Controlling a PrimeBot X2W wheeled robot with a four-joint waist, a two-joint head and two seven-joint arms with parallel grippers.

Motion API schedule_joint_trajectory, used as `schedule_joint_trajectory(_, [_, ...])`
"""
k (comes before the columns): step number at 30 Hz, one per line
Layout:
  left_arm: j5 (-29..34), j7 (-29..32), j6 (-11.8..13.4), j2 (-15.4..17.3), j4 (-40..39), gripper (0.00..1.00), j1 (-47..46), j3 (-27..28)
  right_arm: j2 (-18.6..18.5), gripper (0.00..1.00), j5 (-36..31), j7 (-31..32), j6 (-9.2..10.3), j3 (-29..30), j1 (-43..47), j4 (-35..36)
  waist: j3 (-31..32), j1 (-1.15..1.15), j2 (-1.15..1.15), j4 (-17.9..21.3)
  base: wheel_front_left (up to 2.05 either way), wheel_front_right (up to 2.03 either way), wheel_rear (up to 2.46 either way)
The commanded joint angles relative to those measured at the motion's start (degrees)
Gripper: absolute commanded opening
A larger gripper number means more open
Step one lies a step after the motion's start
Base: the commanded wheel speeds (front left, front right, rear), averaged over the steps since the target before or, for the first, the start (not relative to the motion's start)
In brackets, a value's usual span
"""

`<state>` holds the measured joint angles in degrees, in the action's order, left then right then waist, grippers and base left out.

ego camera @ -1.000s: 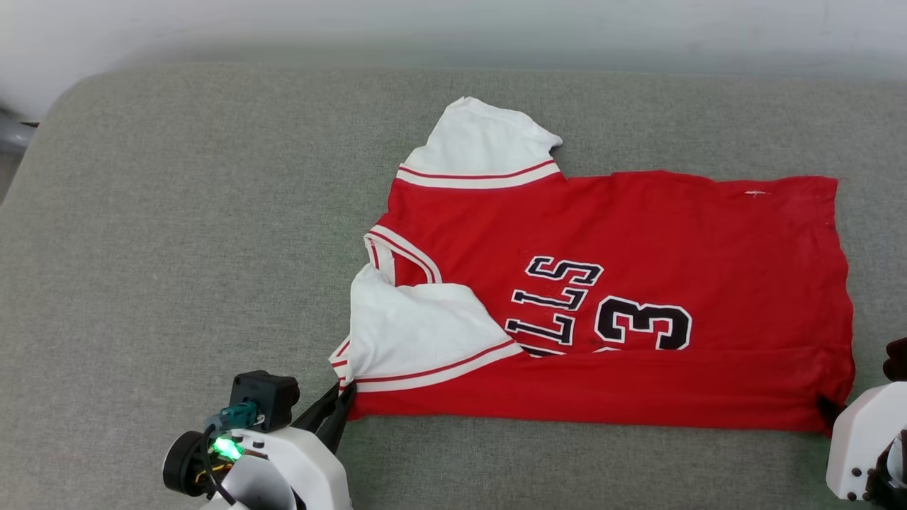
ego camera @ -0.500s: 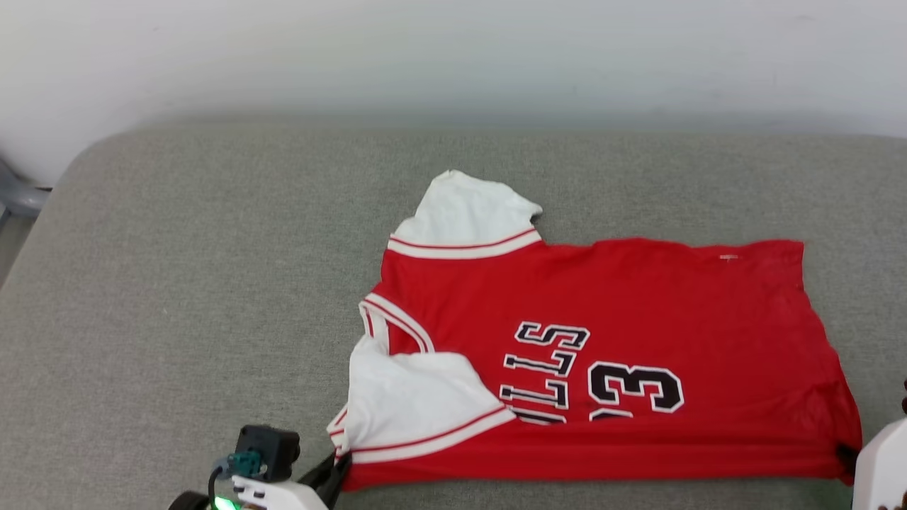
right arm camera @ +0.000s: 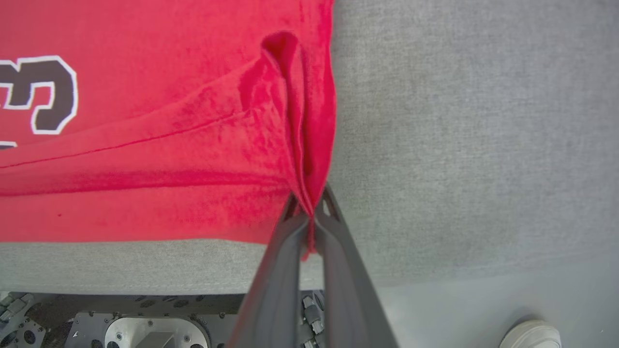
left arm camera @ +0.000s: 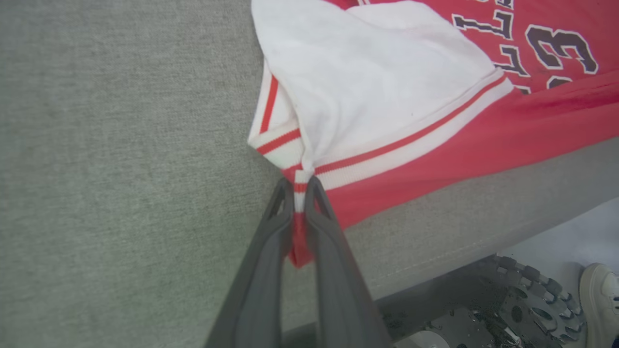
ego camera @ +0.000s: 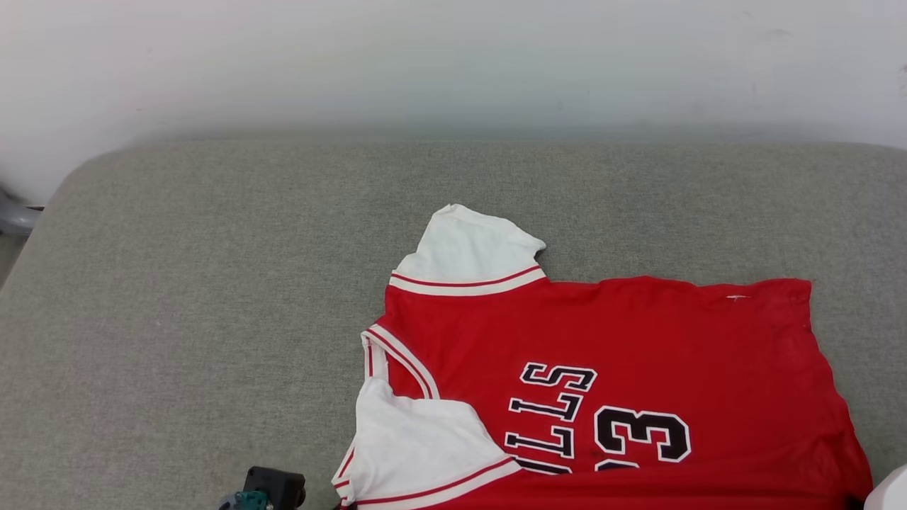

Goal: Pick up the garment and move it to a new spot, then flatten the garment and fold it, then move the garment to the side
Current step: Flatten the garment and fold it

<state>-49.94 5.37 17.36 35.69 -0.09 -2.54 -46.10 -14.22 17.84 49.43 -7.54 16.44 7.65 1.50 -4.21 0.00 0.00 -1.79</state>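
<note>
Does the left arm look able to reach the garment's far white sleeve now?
Probably not yet: the left tool is shut on the garment's near sleeve corner. Nothing covers the far white sleeve, so after letting go it likely could.

Head camera looks down from the near side of the garment (ego camera: 623,354) toward a pale wall (ego camera: 453,64) beyond it. Each wrist camera sits close over that near edge, sighting along its own fingers: the left gripper (left arm camera: 300,186) at the garment's sleeve corner, the right gripper (right arm camera: 309,205) at its hem corner. All three views share the garment's black number (ego camera: 641,435).
</note>
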Motion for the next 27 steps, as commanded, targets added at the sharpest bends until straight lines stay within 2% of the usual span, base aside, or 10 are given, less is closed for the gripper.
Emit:
schedule_joint_trajectory(1, [-0.1, -0.2, 0.0, 0.1, 0.4, 0.00, 0.5, 0.2, 0.1, 0.00, -0.4, -0.3, 0.11, 0.5, 0.5, -0.4, -0.1, 0.00, 0.00, 0.0, 0.00, 0.00, 0.00])
schedule_joint_trajectory(6, [0.1, 0.1, -0.9, -0.7, 2.9, 0.00, -0.7, -0.5, -0.2, 0.00, -0.1, -2.7, 0.12, 0.3, -0.1, -4.1, -0.7, 0.00, 0.00, -0.2, 0.00, 0.00, 0.00])
schedule_joint_trajectory(7, [-0.1, 0.0, -1.0, -0.9, 3.3, 0.11, -0.8, -0.5, -0.1, 0.00, 0.1, -3.0, 0.11, 0.1, -0.4, -4.6, -0.7, 0.00, 0.00, -0.3, 0.00, 0.00, 0.00])
schedule_joint_trajectory(8, [-0.1, -0.1, -1.1, -1.1, 3.7, 0.46, -0.9, -0.6, -0.1, 0.00, 0.2, -3.2, 0.11, -0.1, -0.6, -5.1, -0.7, 0.00, 0.00, -0.3, 0.00, 0.00, 0.00])
schedule_joint_trajectory(9, [0.2, -0.3, -1.0, -1.2, 4.1, 1.00, -1.1, -0.7, -0.2, 0.60, 0.4, -3.7, 0.11, -0.5, -0.7, -5.5, -0.7, 0.00, 0.00, -0.4, 0.00, 0.00, 0.00])
schedule_joint_trajectory(10, [0.2, -0.5, -1.1, -1.4, 4.5, 1.00, -1.2, -0.7, -0.4, 1.00, 0.3, -4.4, 0.11, -0.5, -1.1, -5.7, -0.7, 0.00, 0.00, -0.4, 0.00, 0.00, 0.00])
schedule_joint_trajectory(15, [1.0, -3.3, -1.1, -2.4, 5.3, 1.00, -2.1, 0.2, -1.3, 1.00, 0.0, -7.9, 0.10, -1.5, -2.3, -5.7, 0.6, 0.00, 0.00, -0.4, 0.00, 0.00, 0.00])
schedule_joint_trajectory(20, [2.9, -10.3, -1.0, -3.0, 4.6, 1.00, -4.1, 3.0, -2.6, 1.00, 0.3, -13.4, 0.10, -3.1, -4.2, -1.2, 2.1, 0.00, 0.00, -0.4, 0.00, 0.00, 0.00])
schedule_joint_trajectory(22, [3.7, -13.6, -0.9, -3.1, 4.3, 1.00, -4.8, 4.4, -3.7, 1.00, 0.2, -16.6, 0.09, -4.4, -5.0, 1.4, 2.8, 0.00, 0.00, -0.3, 0.00, 0.00, 0.00])
schedule_joint_trajectory(27, [6.7, -19.5, -0.8, -3.9, 2.2, 1.00, -6.3, 7.7, -3.6, 1.00, 0.1, -27.0, 0.10, -6.5, -6.9, 6.4, 3.9, 0.00, 0.00, 0.1, 0.00, 0.00, 0.00])
